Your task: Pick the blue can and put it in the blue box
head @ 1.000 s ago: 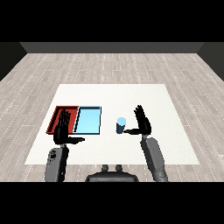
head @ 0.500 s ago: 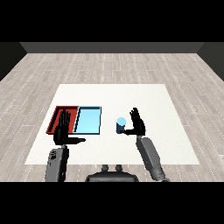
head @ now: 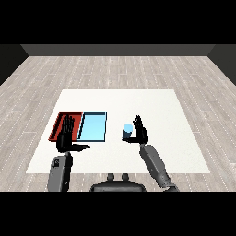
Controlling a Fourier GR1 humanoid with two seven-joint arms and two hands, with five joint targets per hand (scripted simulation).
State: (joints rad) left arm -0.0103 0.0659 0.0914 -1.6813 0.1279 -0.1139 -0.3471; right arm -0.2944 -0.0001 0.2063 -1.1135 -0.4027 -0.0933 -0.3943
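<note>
Just right of the blue tray [head: 92, 127], on the white table [head: 161, 106], blue can [head: 127, 131] is seen upright. R hand [head: 140, 133] is placed against its right side, fingers straight, nothing gripped. L hand [head: 66, 137] is held open over red tray [head: 61, 123], near-left, holding nothing.

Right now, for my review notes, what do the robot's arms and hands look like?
Both arms are built alike: a thick grey forearm of rounded, cylinder-like shape on the left and its twin on the right. Each ends in a black hand with slender fingers and a thumb, the left hand and the right hand. A dark mark is visible on the left forearm; no cables or sleeves are.
</note>
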